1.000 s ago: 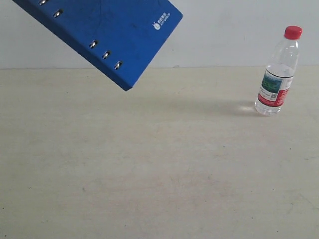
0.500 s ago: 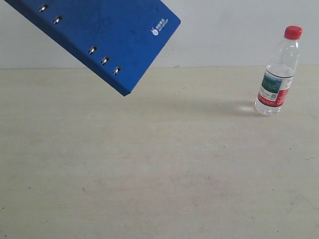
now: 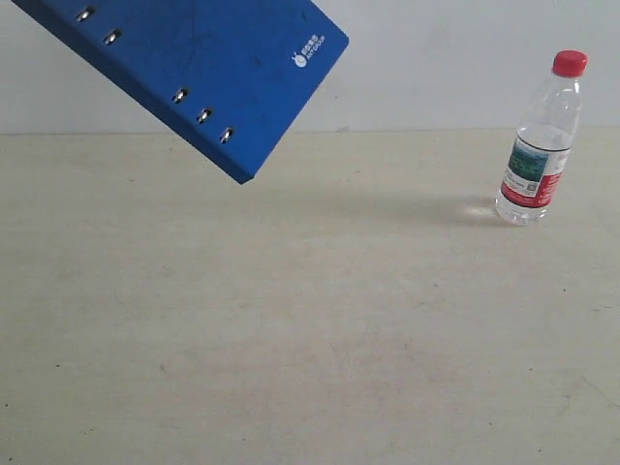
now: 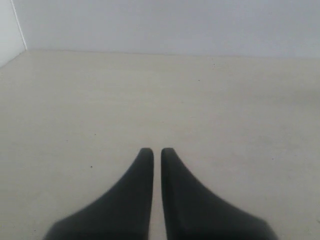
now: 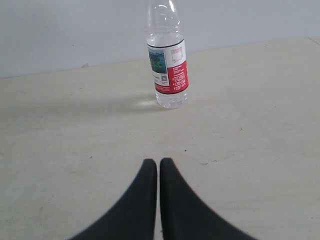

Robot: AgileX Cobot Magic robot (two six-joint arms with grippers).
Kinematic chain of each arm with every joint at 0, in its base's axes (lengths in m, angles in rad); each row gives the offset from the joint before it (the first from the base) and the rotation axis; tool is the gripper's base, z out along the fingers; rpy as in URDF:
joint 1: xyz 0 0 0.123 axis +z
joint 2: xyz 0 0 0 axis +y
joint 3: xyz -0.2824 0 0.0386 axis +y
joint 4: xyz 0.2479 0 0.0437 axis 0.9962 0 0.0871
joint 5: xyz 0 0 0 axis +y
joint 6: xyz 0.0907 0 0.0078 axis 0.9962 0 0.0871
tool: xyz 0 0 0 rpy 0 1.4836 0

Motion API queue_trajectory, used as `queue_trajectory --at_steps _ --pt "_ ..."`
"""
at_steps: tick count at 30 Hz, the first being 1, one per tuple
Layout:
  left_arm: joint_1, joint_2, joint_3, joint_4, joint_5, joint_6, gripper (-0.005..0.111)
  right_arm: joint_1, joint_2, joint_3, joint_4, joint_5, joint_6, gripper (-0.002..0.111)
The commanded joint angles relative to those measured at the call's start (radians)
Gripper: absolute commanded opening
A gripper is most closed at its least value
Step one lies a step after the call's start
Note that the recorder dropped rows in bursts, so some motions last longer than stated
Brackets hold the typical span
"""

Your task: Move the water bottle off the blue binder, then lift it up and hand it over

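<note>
Here, the left pincer [image 4: 156,150] and right pincer [image 5: 158,161] are both closed, empty. The water bottle [image 5: 168,75] stands upright on the table [image 3: 310,339] ahead of the right pincer's tips, apart from them. The blue binder [image 3: 203,68] hangs tilted above the table.

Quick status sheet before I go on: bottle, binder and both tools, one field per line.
water bottle: upright on the table, right side of the exterior view, well apart from the binder
blue binder: tilted, upper left of the exterior view, appears raised off the table; whatever holds it is out of frame
left tool: shut, empty, over bare table
right tool: shut, empty, facing the bottle, not touching it
</note>
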Motion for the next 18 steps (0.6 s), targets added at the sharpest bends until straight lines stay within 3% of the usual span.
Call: queue_trajectory --at_steps 1,18 --pt "0.001 -0.002 0.002 -0.032 -0.03 0.041 0.005 -0.006 -0.004 -0.001 0.0 -0.007 -0.002 0.0" --pt "0.001 -0.002 0.002 -0.032 -0.043 0.041 0.005 -0.006 -0.004 -0.001 0.0 -0.005 -0.002 0.0"
